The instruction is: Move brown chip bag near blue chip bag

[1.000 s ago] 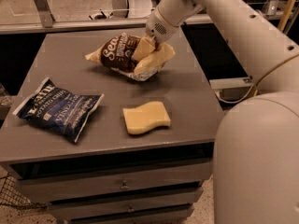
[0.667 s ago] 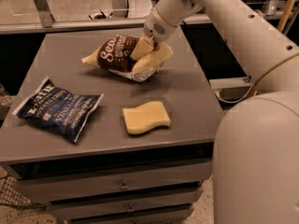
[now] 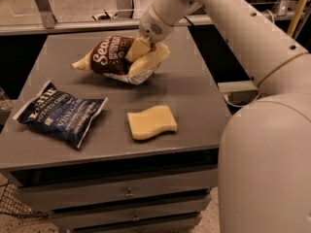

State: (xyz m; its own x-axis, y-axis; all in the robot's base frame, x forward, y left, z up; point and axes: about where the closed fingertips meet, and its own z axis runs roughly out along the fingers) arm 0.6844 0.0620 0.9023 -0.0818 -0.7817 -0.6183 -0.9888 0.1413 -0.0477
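Grey table (image 3: 194,96) with drawers filled the scene. The big white arm (image 3: 233,18) reached down from the far right, bent toward the far middle of the table. The brown chip bag (image 3: 104,57) was there, well apart from the blue chip bag (image 3: 60,115) at the near left. It looked light, crinkly and easy to crush. The gripper (image 3: 145,56) was pinching its right end, a good place to hold it.

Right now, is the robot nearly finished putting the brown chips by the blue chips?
Not yet. Done: the gripper is shut on the brown chip bag at the back of the drawer cabinet. In hand: the bag looks slightly lifted. Left: carrying it to the blue chip bag near the front edge, beside the yellow sponge.
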